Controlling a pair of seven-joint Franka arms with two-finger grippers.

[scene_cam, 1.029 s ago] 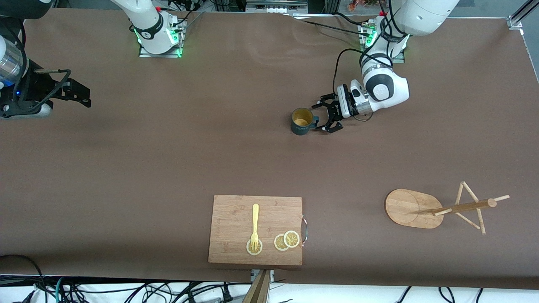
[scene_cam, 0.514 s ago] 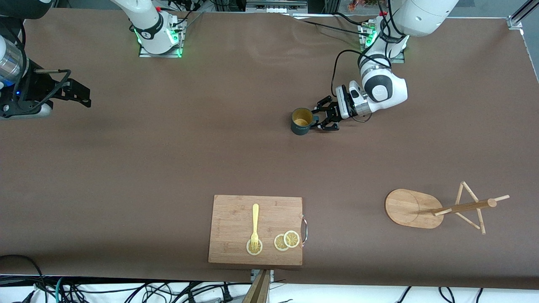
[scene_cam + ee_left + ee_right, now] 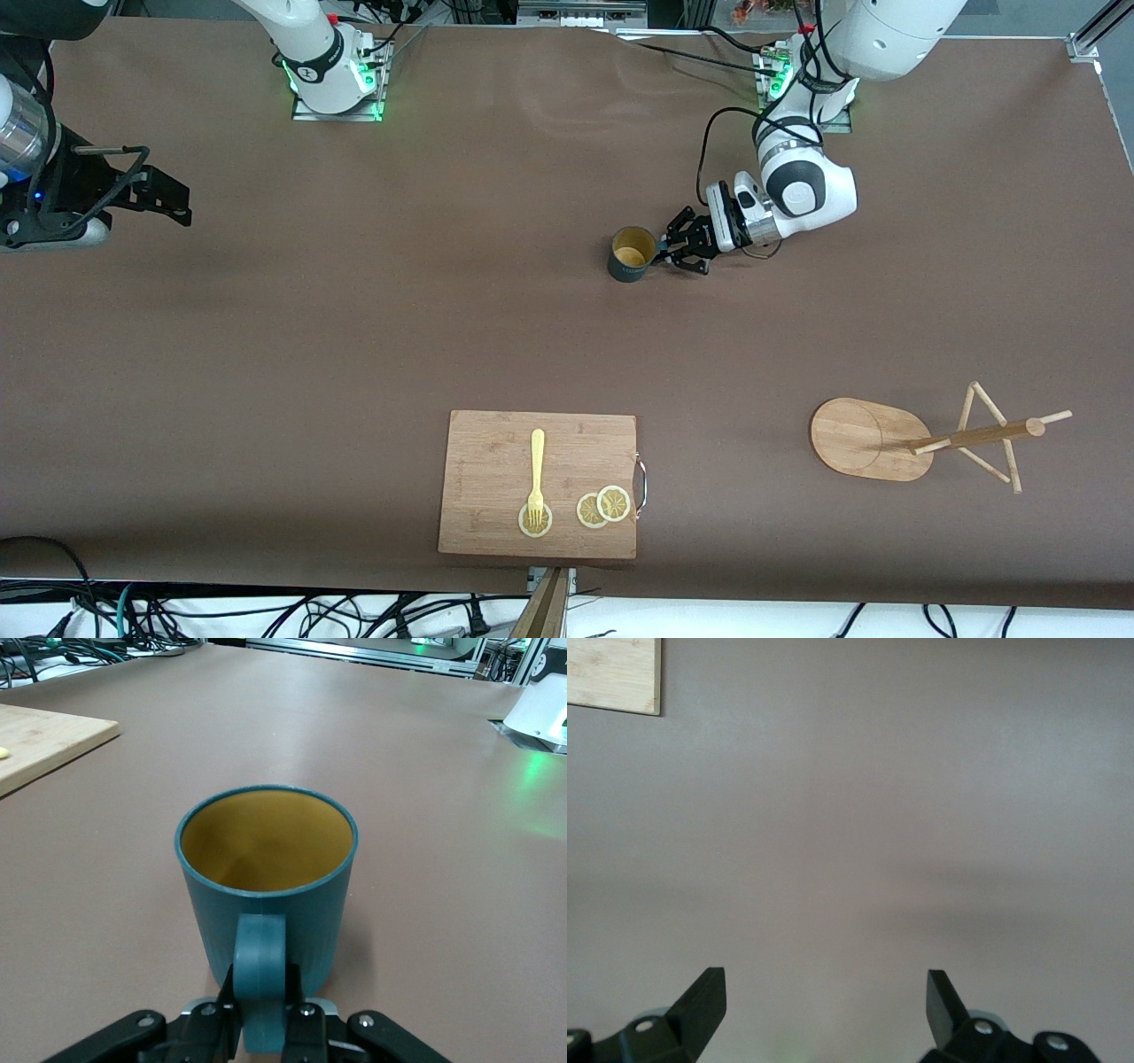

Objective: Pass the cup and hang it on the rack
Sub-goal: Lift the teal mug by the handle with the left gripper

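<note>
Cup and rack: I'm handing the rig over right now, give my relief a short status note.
Left gripper: shut on the cup's handle; the cup stands upright on the table, toward the robots' bases.
Right gripper: open, holding nothing, waiting over bare table at the right arm's end.
Rack: toward the left arm's end, nearer the front camera than the cup; no cup on its pegs.
Also there: cutting board with a fork and lemon slices.
Done: handle gripped.
Left: lift the cup, pass it, hang it on a peg.
</note>
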